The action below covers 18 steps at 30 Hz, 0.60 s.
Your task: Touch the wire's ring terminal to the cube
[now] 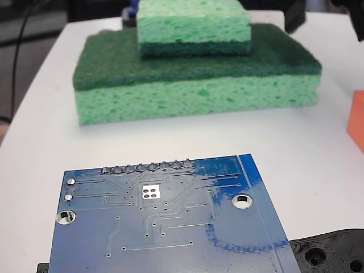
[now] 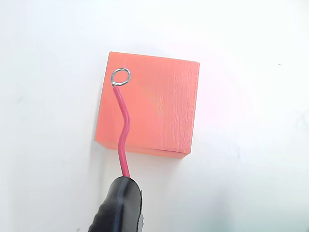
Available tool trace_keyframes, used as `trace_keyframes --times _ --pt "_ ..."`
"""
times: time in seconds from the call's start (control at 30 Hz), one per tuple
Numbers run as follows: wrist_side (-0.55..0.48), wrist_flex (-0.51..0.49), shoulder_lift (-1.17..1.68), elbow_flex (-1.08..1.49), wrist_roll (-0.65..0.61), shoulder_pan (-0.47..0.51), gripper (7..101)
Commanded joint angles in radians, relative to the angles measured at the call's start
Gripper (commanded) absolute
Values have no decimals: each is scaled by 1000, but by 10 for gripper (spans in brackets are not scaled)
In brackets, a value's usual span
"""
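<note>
Looking down from the wrist view, we see only a black sleeved tip [image 2: 120,205] at the bottom edge, where the thin red wire [image 2: 123,135] emerges; that tip is the gripper's fingertip, holding the wire. The wire runs up and slightly left from that tip, with a gentle kink midway, and ends in the tiny silver metal ring terminal [image 2: 120,77]. That ring lies over the top face of the plain matte orange cube [image 2: 159,106], near its upper-left corner (whether it is actually touching or hovering just above, this top-down angle does not settle). We judge the coming move to be mostly a descent along the viewing axis, since the ring is already within the cube's outline.

In the fixed view the cube [image 1: 357,119] shows only as a sliver at the right edge of the white worktop [image 1: 170,142], well apart from the stacked green sponges [image 1: 193,79] and the blue circuit board [image 1: 165,222].
</note>
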Motion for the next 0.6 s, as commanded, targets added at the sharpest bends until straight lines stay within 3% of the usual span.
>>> trace_keyframes --times 0.03,0.6 --pt "-5 -6 -17 -8 -3 5 1003" --pt "-40 -20 -98 -38 -34 55 1003"
